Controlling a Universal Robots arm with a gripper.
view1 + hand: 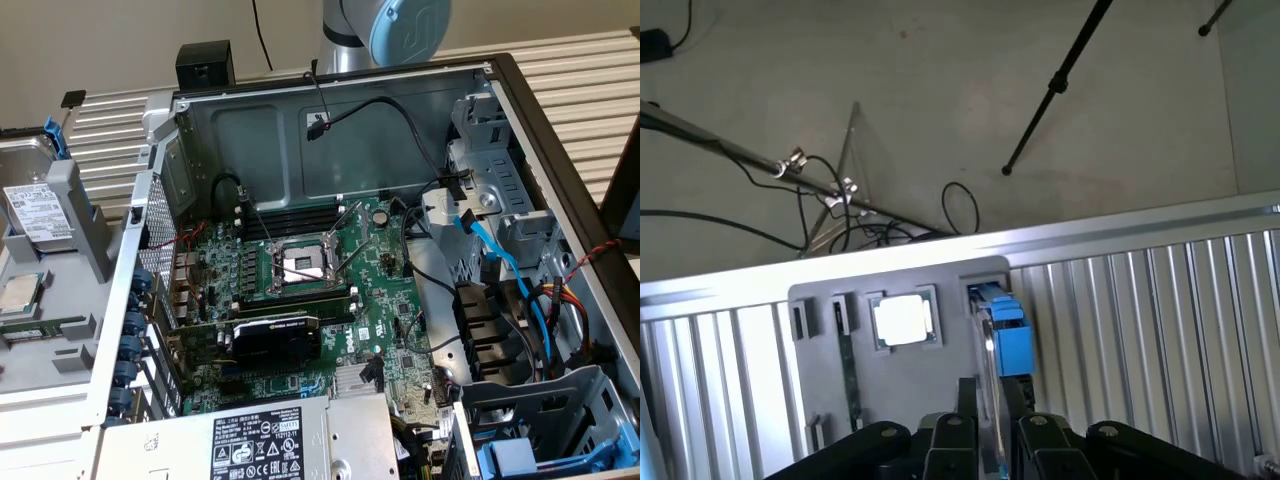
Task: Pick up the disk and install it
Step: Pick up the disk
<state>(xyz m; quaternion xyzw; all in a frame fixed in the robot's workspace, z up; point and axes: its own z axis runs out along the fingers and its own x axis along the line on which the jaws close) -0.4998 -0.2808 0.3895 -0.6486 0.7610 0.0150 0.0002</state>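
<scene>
The disk is a silver metal drive with a white label, clipped into a bright blue carrier. It's standing on edge in a slot of the grey tray, at the exterior view's left, outside the open computer case. From the wrist cam the disk is seen edge-on, mostly blue frame with a thin strip of metal.

The gripper is up above it with its fingers a little apart and nothing pinched. The drive lines up in the gap between them, but they aren't touching it.

On the same tray there's a small square CPU chip just beside the disk and a green RAM stick past that. A grey upright post of the tray partly covers the drive's face. Inside the case there's the motherboard, a graphics card, loose cables, and another blue-carrier drive in the cage at the lower right corner. The arm rises behind the case.
</scene>
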